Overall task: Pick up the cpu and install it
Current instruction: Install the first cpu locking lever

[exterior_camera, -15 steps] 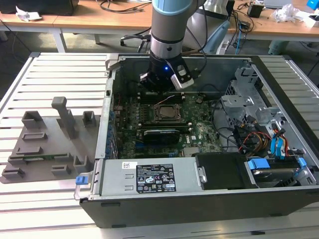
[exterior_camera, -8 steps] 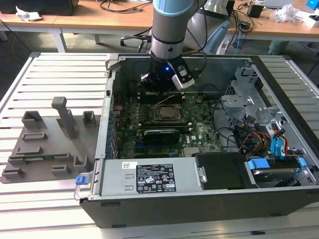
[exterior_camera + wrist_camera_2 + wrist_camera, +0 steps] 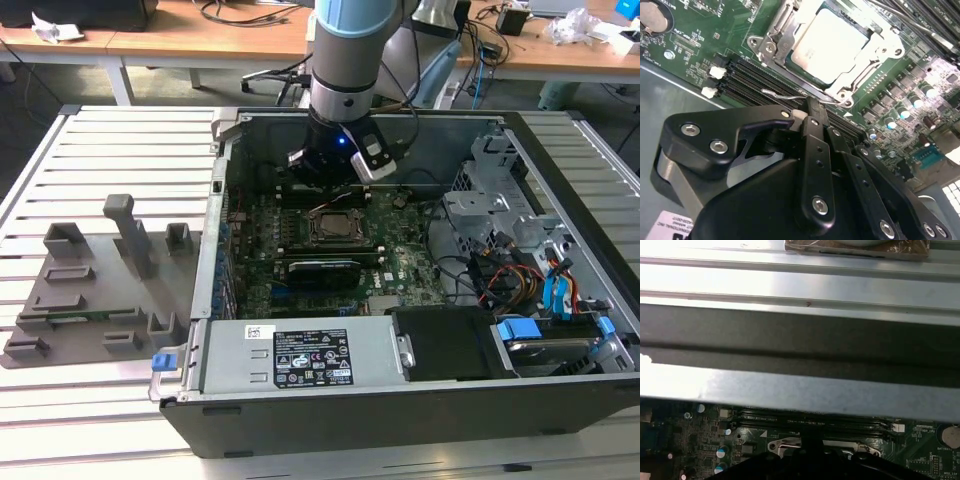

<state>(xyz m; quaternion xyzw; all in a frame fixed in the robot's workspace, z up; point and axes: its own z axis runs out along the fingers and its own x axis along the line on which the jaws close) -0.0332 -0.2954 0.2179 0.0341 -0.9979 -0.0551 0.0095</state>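
Sitting in its socket [image 3: 790, 30] w/ bracket open, cpu [image 3: 832, 42] appears placed; hand [image 3: 807, 112] just beside, grip shut and empty, latching outstanding.

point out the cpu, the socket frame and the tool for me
cpu [image 3: 832, 42], second wrist view, middle of its silvery metal top.
socket frame [image 3: 771, 37], second wrist view, on the metal bracket beside the cpu.
tool [image 3: 810, 112], second wrist view, tip of its black fingers.

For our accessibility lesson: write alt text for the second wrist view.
A silvery square cpu sits in its metal-framed socket on a green motherboard, with the robot's black gripper close beside the socket, near the black memory slots.
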